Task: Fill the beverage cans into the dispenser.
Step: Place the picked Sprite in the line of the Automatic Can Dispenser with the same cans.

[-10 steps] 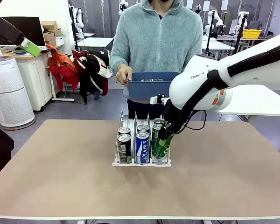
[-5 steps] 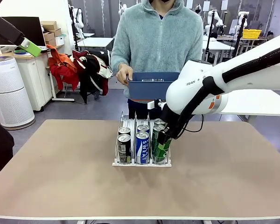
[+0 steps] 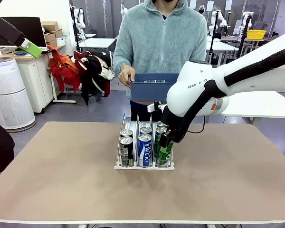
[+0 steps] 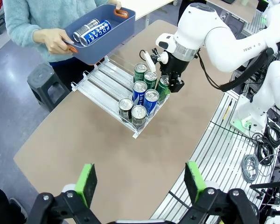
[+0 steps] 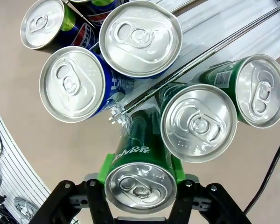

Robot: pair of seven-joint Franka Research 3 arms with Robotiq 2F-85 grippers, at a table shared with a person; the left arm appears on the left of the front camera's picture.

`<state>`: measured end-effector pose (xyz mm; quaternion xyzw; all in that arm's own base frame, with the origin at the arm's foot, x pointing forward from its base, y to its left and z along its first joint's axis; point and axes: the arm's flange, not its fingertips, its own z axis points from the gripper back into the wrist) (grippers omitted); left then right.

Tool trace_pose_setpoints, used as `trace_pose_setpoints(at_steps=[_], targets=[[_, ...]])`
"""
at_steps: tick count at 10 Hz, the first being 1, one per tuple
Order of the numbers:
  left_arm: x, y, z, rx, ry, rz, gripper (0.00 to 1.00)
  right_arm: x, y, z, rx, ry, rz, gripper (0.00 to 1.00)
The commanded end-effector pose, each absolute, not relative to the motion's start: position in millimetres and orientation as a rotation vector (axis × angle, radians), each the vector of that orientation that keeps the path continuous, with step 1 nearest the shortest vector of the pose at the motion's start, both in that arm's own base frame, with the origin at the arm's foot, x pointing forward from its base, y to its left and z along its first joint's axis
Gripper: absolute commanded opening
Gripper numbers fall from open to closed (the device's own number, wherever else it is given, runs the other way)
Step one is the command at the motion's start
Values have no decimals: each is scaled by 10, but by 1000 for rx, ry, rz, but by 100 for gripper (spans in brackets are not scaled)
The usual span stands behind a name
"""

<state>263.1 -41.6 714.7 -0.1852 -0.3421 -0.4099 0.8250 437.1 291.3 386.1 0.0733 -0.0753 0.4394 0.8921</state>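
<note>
**Right gripper clamped on a green can at the rack's front**

The left wrist view lets you look down into the blue bin (image 4: 113, 45) that the person (image 4: 30, 18) holds beyond the dispenser (image 4: 95, 83). Two cans (image 4: 94, 31) lie in it, and the front view shows little more than their tops.

The right wrist view gives you the grip itself. The right gripper (image 5: 140, 173) has its green pads (image 5: 104, 169) pressed on both sides of a green can (image 5: 139, 183). The can is tilted, with its base at the near end of the lane that holds two other green cans (image 5: 198, 122). In the front view that lane is the dispenser's right one.

Your left gripper (image 4: 141, 182) hangs high over the table (image 4: 84, 140), jaws spread wide, holding nothing.
</note>
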Motion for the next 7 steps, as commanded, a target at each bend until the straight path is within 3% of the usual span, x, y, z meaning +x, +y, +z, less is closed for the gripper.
trace_pose_setpoints(at_steps=[1,3,4,5,6,7], targets=[[2639,-415,7140,-397,-724,-866,100,4366,2911,3856,155,-160,911,58],[2639,-415,7140,-397,-724,-866,100,4360,2894,3902,164,-134,897,77],[2639,-415,7140,-397,-724,-866,100,4337,2857,3962,175,-137,899,77],[2639,-415,7140,-397,-724,-866,100,4295,2837,4022,184,-153,899,97],[2639,-415,7140,-397,-724,-866,100,4249,2831,4063,190,-164,895,90],[2639,-415,7140,-397,-724,-866,100,4236,2805,4115,189,-177,900,100]])
